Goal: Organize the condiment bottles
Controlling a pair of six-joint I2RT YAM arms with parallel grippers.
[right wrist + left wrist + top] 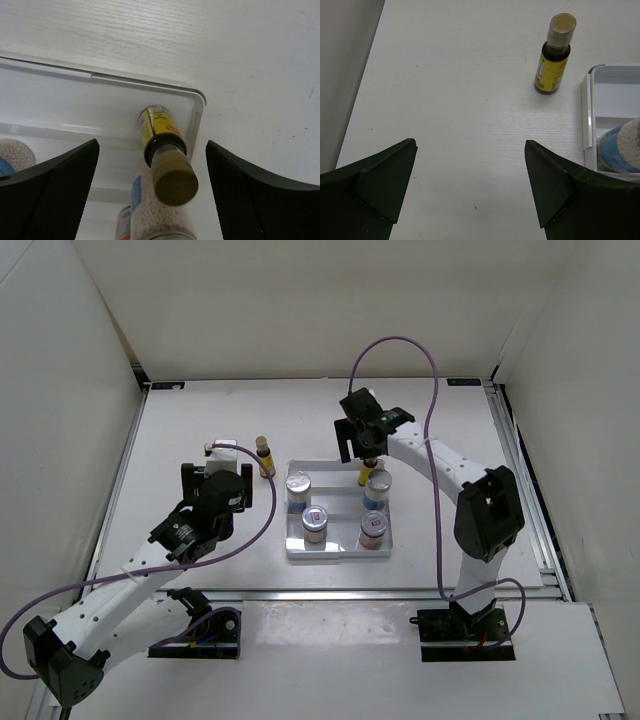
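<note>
Bottle (159, 127) — yellow, seemingly ungripped — in tray (75, 100) corner, right gripper (152, 145) wide.

**Two white arms with black joints and purple cables**

Both arms are built from white link shells joined by black housings. In the overhead view, the left arm (115, 595) at lower left shows a row of small dark dots along its white link and a round black joint. The right arm (430, 462), right of centre, has a bulky black elbow block (487, 512). A thin purple cable (400, 338) trails from each wrist. Each base (465, 625) is black. The left gripper (470, 185) and right gripper (152, 185) have dark, matte, wedge-shaped fingers.
</note>
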